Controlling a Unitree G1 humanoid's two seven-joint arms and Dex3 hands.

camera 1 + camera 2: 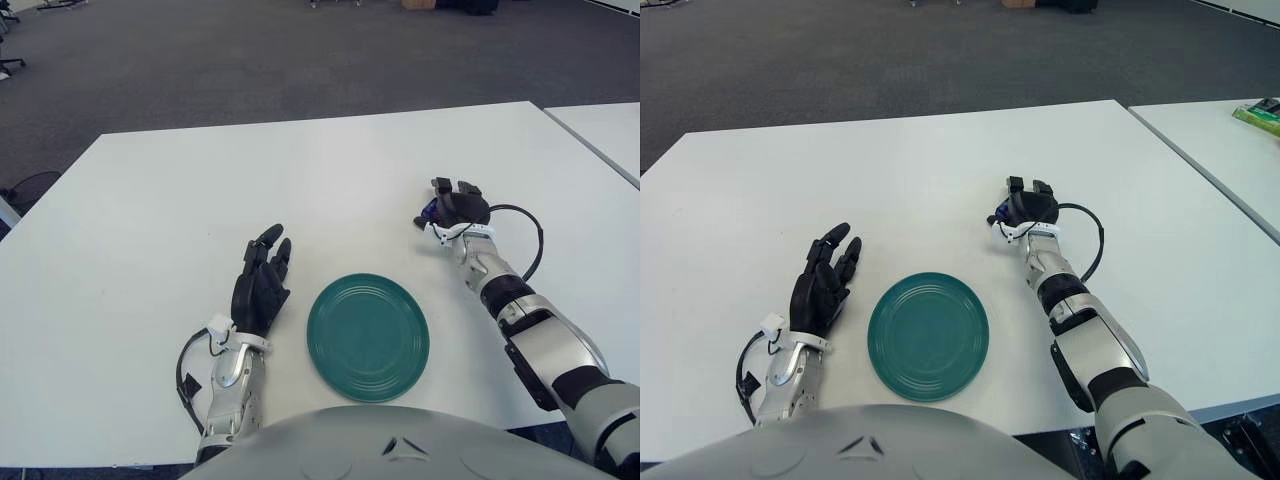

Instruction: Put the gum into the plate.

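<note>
A round green plate (368, 337) lies on the white table (200, 190) near the front edge, and nothing is in it. My right hand (452, 205) is behind and to the right of the plate, low over the table, with its fingers curled over a small blue gum pack (430, 210). Only a blue edge of the pack shows at the hand's left side. I cannot tell whether the pack is lifted off the table. My left hand (262, 272) shows just left of the plate with its fingers stretched out and holding nothing.
A second white table (1220, 150) stands to the right across a narrow gap, with a green object (1262, 115) at its far edge. Grey carpet lies beyond the table. A black cable (525, 235) loops beside my right wrist.
</note>
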